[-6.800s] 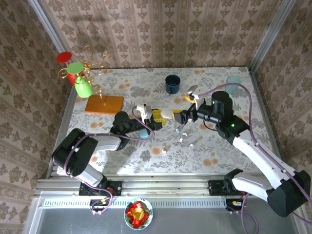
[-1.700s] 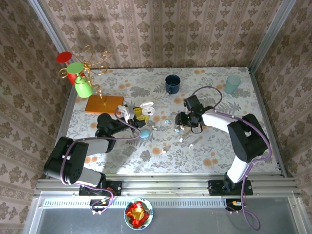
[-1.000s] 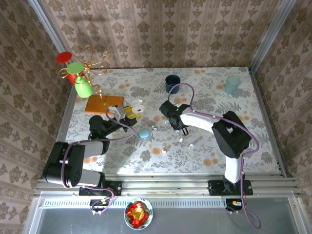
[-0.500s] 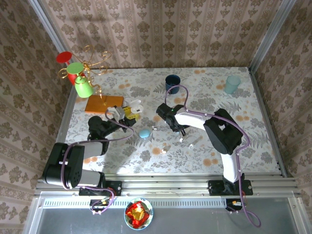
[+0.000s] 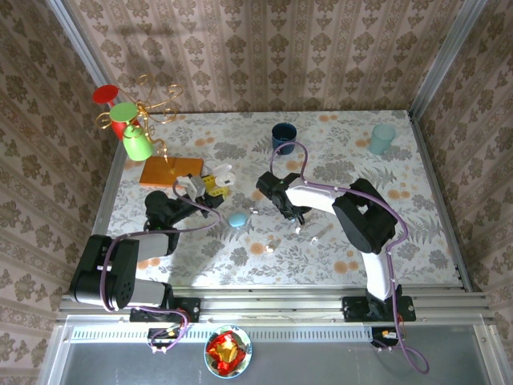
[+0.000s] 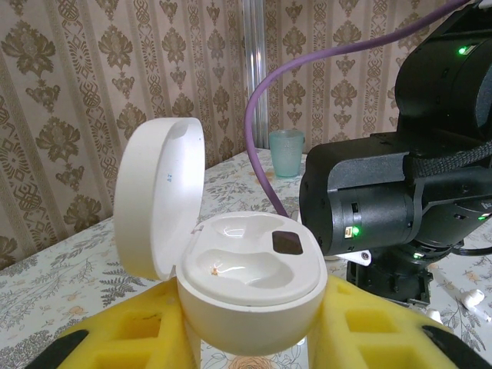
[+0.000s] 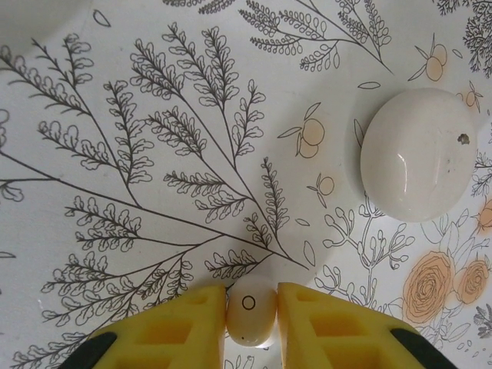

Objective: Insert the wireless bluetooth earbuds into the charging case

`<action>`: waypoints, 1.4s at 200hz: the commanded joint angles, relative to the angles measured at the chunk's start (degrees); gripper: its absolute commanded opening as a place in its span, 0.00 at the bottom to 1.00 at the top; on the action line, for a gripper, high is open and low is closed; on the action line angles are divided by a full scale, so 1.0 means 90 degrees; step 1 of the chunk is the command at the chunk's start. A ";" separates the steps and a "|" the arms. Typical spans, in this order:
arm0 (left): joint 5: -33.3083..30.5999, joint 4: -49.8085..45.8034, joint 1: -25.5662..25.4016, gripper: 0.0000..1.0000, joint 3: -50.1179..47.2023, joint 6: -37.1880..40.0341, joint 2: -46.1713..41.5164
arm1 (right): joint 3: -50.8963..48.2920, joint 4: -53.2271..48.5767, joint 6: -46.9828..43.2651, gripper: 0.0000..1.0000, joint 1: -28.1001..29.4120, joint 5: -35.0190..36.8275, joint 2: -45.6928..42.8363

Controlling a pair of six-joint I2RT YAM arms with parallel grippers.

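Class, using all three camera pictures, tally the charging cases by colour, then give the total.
White: 1 (open case)
Light blue: 1 (blue case)
Total: 2

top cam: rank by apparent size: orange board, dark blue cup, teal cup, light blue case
1. orange board, clearly largest
2. dark blue cup and teal cup: these look about alike, so not ranked against each other
3. light blue case, smallest
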 commanded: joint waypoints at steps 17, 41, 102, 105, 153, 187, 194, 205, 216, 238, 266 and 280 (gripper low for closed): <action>0.0089 0.0151 0.0045 0.34 -0.0070 0.0110 -0.0172 | 0.0085 -0.0220 0.0015 0.19 0.0033 0.0050 0.0048; 0.0114 0.0151 0.0034 0.34 -0.0070 0.0093 -0.0172 | -0.0030 -0.0146 0.0045 0.18 0.0034 0.0054 -0.0169; 0.0151 0.0142 -0.0175 0.34 -0.0037 0.0181 -0.0139 | -0.0879 0.0899 -0.0053 0.18 -0.0080 -0.0660 -0.1300; 0.0140 0.0145 -0.0193 0.34 -0.0030 0.0196 -0.0121 | -0.0935 0.0967 -0.0077 0.18 -0.0085 -0.0707 -0.1397; 0.0153 0.0143 -0.0626 0.34 0.0147 0.0247 0.0192 | -0.1667 0.2151 -0.0382 0.18 -0.0086 -0.1725 -0.2750; 0.0230 0.0142 -0.0877 0.34 0.0296 0.0179 0.0424 | -0.2175 0.3038 -0.1012 0.19 -0.0080 -0.3230 -0.3678; 0.0260 0.0151 -0.0905 0.34 0.0338 0.0142 0.0470 | -0.2250 0.3182 -0.1073 0.19 -0.0080 -0.3424 -0.3846; 0.0265 0.0149 -0.0949 0.34 0.0356 0.0128 0.0528 | -0.2384 0.3461 -0.1153 0.19 -0.0080 -0.3690 -0.4133; 0.0270 0.0151 -0.0988 0.34 0.0383 0.0141 0.0560 | -0.2577 0.3851 -0.1253 0.18 -0.0087 -0.4030 -0.4368; 0.0344 0.0151 -0.1062 0.34 0.0429 0.0117 0.0603 | -0.2794 0.4484 -0.1424 0.17 -0.0088 -0.4902 -0.4679; 0.0454 0.0151 -0.1117 0.34 0.0445 0.0131 0.0644 | -0.2737 0.4837 -0.1565 0.15 -0.0090 -0.5600 -0.4806; 0.0518 0.0151 -0.1139 0.34 0.0453 0.0131 0.0639 | -0.2608 0.4860 -0.1623 0.15 -0.0094 -0.5802 -0.4779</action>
